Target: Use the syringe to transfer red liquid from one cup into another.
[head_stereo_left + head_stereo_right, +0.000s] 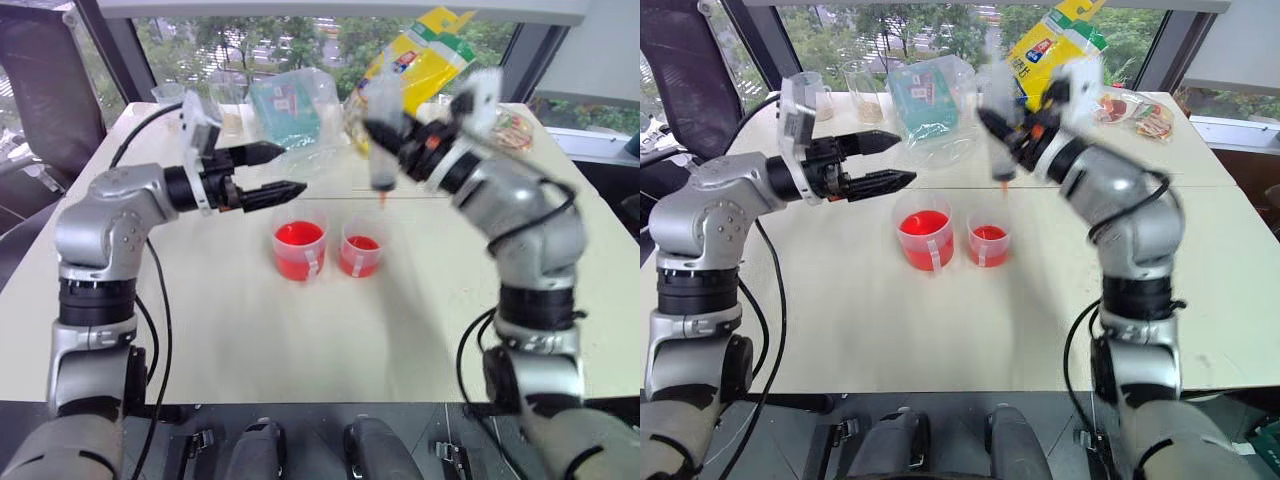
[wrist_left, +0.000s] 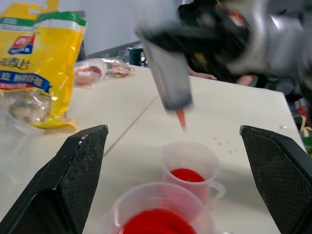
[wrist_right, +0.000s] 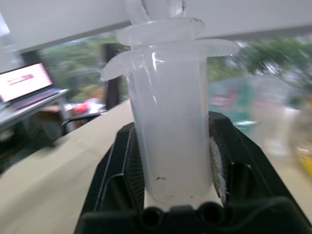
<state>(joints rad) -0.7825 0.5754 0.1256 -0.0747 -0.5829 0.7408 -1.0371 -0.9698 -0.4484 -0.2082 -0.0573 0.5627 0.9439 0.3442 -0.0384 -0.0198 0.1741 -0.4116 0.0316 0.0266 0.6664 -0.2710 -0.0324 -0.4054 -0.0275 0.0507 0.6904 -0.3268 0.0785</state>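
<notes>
clear syringe [image 1: 998,120] pinched upright in right fingers [image 3: 217,161] above narrower cup [image 1: 988,244]; left fingers [image 1: 285,190] spread, empty.

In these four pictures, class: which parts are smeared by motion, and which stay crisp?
Eye views: the right claw and syringe are smeared; both cups crisp. Left wrist view: syringe smeared, left claw's fingers sharp. Right wrist view: syringe barrel sharp, background soft.

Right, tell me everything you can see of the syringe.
The syringe is a fat barrel of cloudy clear plastic with wide flanges at the top and an orange-red nozzle tip. It hangs upright, tip down, clamped between the right gripper's black fingers, in the air above the narrower cup and clear of it. The plunger looks pushed fully in, its disc sitting just over the flange. The barrel looks empty.
</notes>
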